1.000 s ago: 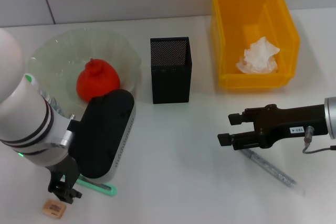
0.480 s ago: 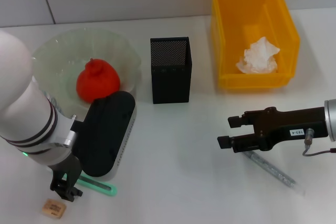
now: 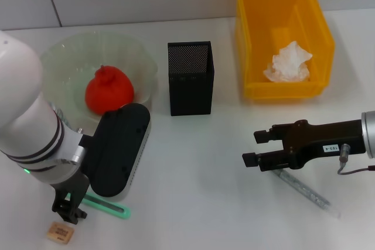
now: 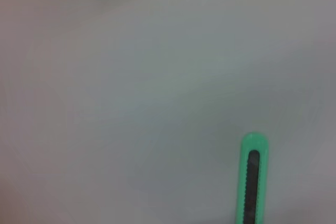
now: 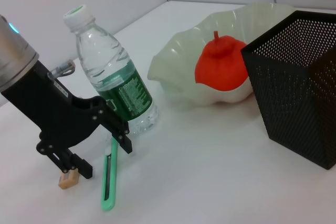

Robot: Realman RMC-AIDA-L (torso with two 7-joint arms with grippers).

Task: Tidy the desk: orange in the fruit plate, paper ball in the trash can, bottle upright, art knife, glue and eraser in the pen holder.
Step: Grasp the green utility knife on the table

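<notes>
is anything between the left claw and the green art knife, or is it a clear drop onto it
Nothing visible blocks it. The open left claw hangs over the near end of the art knife, which lies flat on the table. The upright bottle stands just behind and the eraser lies beside, neither in between.

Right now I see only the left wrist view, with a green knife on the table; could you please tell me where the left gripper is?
Observer: The left gripper is open and low at one end of the art knife, with the eraser close beside it.
Operator: Thank you. Is the bottle standing?
Observer: Yes, the bottle stands upright next to the fruit plate.
Operator: And where is the right arm?
Observer: The right gripper is open above one end of a clear stick lying on the table.
</notes>
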